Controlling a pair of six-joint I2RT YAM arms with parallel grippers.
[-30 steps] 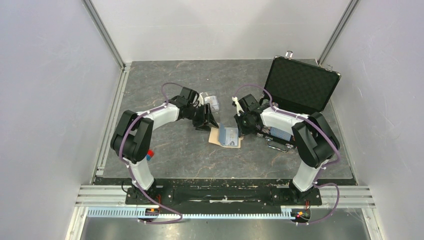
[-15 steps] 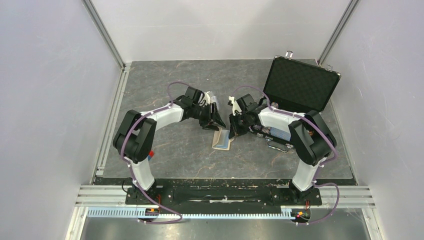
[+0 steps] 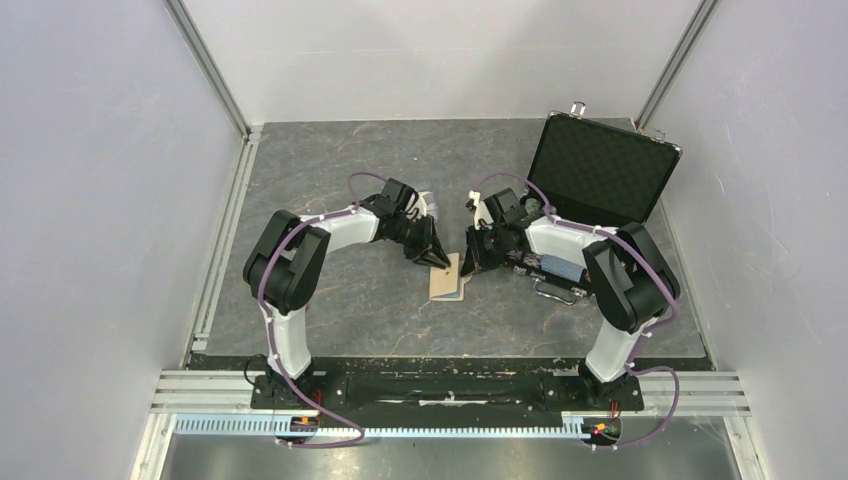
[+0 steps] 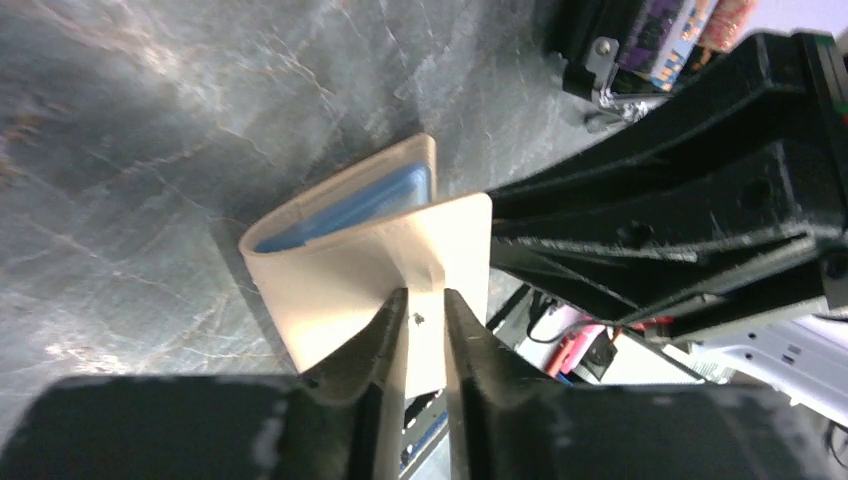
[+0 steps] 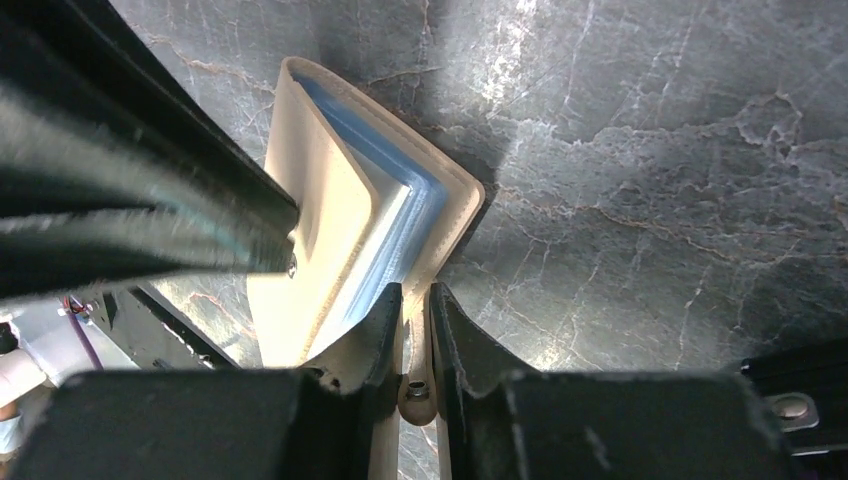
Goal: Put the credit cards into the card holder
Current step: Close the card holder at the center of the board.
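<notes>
Worktop (image 3: pixel 350 290), dark and marbled, carries one card holder (image 3: pixel 449 279). It is tan and stands half folded between two arms, with light blue pockets showing between its flaps. We count two tools. The left tool (image 4: pixel 425 305) is pinched narrow on one tan flap, and the right tool (image 5: pixel 413 300) is nipped on the other flap's edge. One black case (image 3: pixel 600 170) stands lid-up at far right. Pale credit cards (image 3: pixel 428 198) peek behind the left arm; we cannot count them.
</notes>
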